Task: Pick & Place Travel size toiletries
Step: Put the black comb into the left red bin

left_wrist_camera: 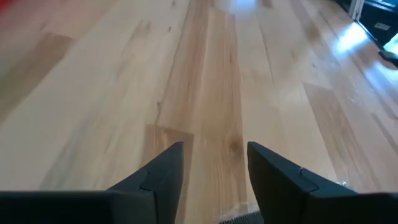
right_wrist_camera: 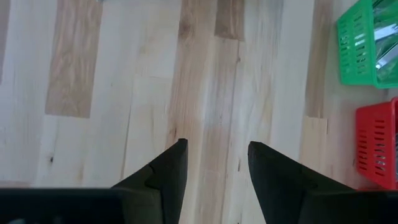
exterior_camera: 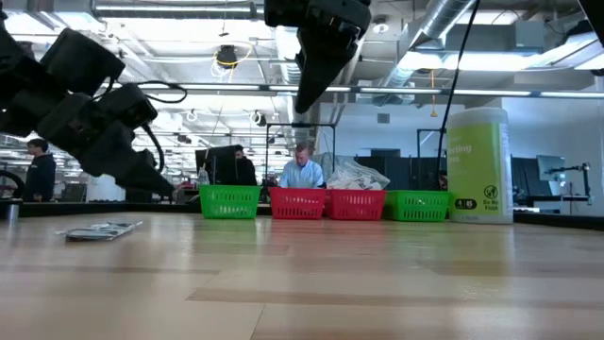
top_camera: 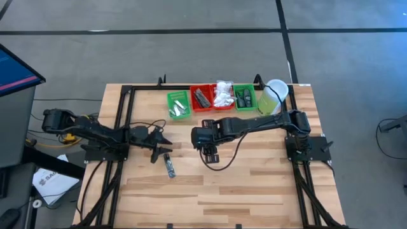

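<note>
Flat silver tube (top_camera: 170, 166) lies on pale wood-plank table (top_camera: 254, 184).

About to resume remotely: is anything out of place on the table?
One silver tube lies alone on the bare wood, just in front of the open left gripper, far from the trays at the back edge. The open right gripper holds nothing.

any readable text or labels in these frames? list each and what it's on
Little reads cleanly.
Green cylinder: white print near its top and a round mark with small lines lower down, partly readable: "…ecting" above, "Do Not Flush" below.
White sheet on the floor left of the table: a dark logo and word, too small to read.
Flat packet on the table: no legible print.
Trays: no lettering visible.
</note>
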